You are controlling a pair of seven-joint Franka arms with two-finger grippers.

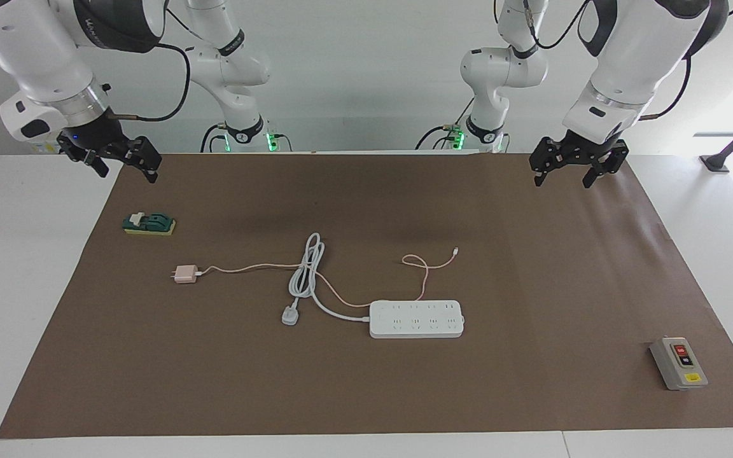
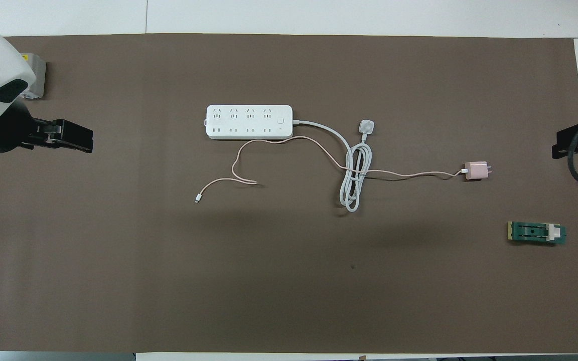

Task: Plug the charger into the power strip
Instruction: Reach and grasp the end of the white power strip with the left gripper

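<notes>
The pale-pink charger (image 1: 184,274) (image 2: 475,171) lies on the brown mat toward the right arm's end, prongs pointing away from the strip. Its thin pink cable (image 1: 425,273) (image 2: 289,142) runs past the white power strip (image 1: 416,319) (image 2: 249,121), which lies flat mid-table with its sockets up. My right gripper (image 1: 128,176) (image 2: 557,148) hangs open over the mat's edge at its own end, holding nothing. At the other end my left gripper (image 1: 562,183) (image 2: 86,142) is open and empty above the mat. Neither gripper touches anything.
The strip's thick white cord coils beside it and ends in a white three-pin plug (image 1: 289,315) (image 2: 366,126). A green block (image 1: 149,224) (image 2: 537,233) lies near the right gripper. A grey box with buttons (image 1: 678,362) (image 2: 35,75) sits at the left arm's end.
</notes>
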